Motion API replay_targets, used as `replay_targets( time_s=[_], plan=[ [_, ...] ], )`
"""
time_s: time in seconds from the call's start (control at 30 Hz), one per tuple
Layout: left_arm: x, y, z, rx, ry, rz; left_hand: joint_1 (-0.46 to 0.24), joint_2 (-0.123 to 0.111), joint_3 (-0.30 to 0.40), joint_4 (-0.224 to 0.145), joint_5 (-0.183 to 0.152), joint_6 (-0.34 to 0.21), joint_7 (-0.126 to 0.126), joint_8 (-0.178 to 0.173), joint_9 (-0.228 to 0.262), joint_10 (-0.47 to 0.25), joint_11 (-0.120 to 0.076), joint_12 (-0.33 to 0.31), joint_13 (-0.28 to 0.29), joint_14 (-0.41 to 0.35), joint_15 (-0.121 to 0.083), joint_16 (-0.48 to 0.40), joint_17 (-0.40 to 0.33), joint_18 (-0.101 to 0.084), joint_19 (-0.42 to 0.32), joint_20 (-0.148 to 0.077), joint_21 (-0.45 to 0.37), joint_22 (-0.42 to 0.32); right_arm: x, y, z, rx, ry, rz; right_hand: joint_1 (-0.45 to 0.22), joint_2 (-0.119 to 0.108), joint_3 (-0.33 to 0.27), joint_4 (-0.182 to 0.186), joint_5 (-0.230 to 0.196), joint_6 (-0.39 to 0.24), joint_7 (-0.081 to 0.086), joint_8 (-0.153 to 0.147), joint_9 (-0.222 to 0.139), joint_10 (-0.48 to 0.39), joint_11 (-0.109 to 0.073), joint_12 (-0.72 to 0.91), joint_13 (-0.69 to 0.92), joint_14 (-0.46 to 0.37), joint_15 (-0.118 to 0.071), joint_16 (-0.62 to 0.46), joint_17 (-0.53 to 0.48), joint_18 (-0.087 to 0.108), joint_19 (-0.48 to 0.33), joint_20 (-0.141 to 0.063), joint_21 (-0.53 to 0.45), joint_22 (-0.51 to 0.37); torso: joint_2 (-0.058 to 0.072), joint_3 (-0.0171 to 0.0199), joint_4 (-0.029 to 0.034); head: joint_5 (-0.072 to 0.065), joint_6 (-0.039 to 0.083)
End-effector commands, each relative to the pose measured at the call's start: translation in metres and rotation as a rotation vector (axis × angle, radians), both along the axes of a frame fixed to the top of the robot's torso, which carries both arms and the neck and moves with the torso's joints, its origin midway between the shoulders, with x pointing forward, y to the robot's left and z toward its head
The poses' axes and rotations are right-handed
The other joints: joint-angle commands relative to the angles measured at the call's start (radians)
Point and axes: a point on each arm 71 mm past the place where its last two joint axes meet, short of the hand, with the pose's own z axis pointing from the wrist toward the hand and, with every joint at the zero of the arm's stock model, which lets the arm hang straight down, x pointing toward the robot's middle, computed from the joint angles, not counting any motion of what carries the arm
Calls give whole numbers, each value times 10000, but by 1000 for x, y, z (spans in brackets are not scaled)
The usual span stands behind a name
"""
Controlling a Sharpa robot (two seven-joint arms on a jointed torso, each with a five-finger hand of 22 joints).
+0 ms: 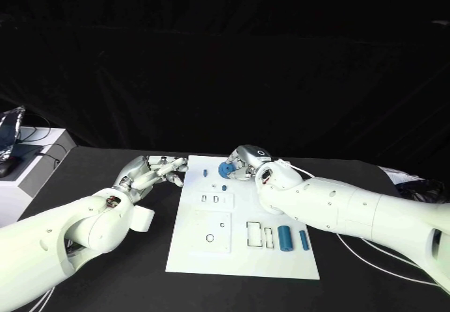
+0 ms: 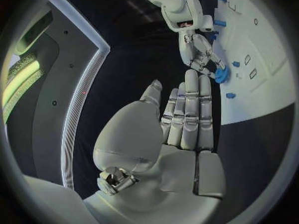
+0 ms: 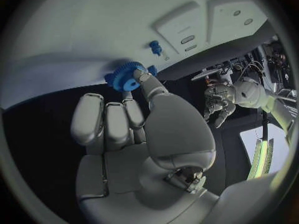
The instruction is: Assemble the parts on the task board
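Right hand (image 1: 246, 164) pinching a blue gear (image 1: 227, 169) between thumb and fingertip at the far end of the task board (image 1: 242, 260); in the right wrist view the gear (image 3: 126, 76) sat just ahead of the fingertips (image 3: 142, 77), at or just over the board's edge, and whether it touched the board could not be told. The gear appeared to be a small, rigid, light plastic part with a toothed rim, unlikely to deform. Its smooth faces would probably slip, so the toothed rim looked the surer place to take hold. The right arm reached in across the board's right side, palm turned toward the gear, the remaining fingers loosely curled below it. The left hand (image 1: 153, 171) lay off the board's left edge, level with the right hand and well apart from the gear, fingers straight and together, grasping nothing (image 2: 187, 114). Two blue cylinders (image 1: 284, 237) lay on the board at its near right corner, clear of the right forearm.
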Motion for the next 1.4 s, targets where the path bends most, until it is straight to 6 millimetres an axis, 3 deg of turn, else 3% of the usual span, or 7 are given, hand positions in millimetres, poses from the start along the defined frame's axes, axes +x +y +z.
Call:
replay_targets(
  time_s=[0.03,0.43,0.73,0.83,1.07,1.2,1.4],
  plan=[
    [-1,-3,1,-71,-68,-190,20,-76,30,-6,-37,-53,-13,-27,3,-59,19,-40,6,-2,-3,-8,-14,87,-63,-6,34,-15,1,1,0,-139,-185,130,-92,-44,10,-13,-13,350,202,37,162,-14,52,-41,731,22,-48,-11,7,-126,774,-140,-26,1489,5,-20,-16,12,7],
    [-1,-2,1,-58,-59,-176,20,-76,30,-6,-37,-53,-13,-27,3,-59,19,-40,6,-2,-3,-8,-14,87,-63,-6,34,-15,4,2,-4,-327,46,84,-114,-88,-16,16,-64,271,232,34,142,-51,76,-115,708,16,-34,-29,-2,-117,766,-127,-73,1480,12,-13,-16,57,37],
    [-1,-2,1,-54,-51,-174,20,-76,30,-6,-37,-53,-13,-27,3,-59,19,-40,6,-2,-3,-8,-14,87,-63,-6,34,-15,8,3,-6,-374,293,104,-160,-197,-121,133,-210,-110,372,24,62,-191,169,-340,593,12,30,-57,-9,-99,757,-75,-140,1471,15,-18,-14,54,39],
    [-1,-2,1,-52,-46,-174,20,-76,30,-6,-37,-53,-13,-27,3,-59,19,-40,6,-2,-3,-8,-14,87,-63,-6,34,-15,9,5,-7,-405,556,243,-230,-259,-261,320,-465,-660,550,20,0,-331,293,-513,476,8,124,-50,10,-74,752,-2,-174,1468,14,-20,-11,49,38],
    [-1,-2,1,-41,-35,-161,-2,-84,31,-16,-35,-75,-1,-26,3,-87,28,-40,6,-3,1,-10,-16,90,-71,-1,51,-43,10,6,-9,-432,746,333,-314,-420,-919,861,-448,-1006,625,18,9,-520,365,-664,264,-2,210,-30,43,-12,754,106,-211,1467,13,-12,2,48,27],
    [-1,-2,1,-34,-29,-149,-2,-84,31,-16,-35,-75,-1,-26,3,-87,28,-40,6,-3,1,-10,-16,90,-71,-1,51,-43,10,6,-9,-442,837,376,-416,-700,-1219,1514,-499,-1107,635,20,18,-593,401,-637,125,-11,236,-27,50,21,757,156,-235,1466,8,-15,-8,69,16],
    [0,-2,1,-24,-16,-128,0,-85,33,-25,-33,-97,19,-27,3,-112,39,-39,6,-2,6,-9,-15,93,-70,0,55,-50,9,5,-10,-440,941,411,-387,-742,-1195,1604,-483,-1029,617,25,24,-581,381,-579,110,-3,234,-8,74,14,762,151,-194,1475,10,-10,-10,75,25]
  ],
)
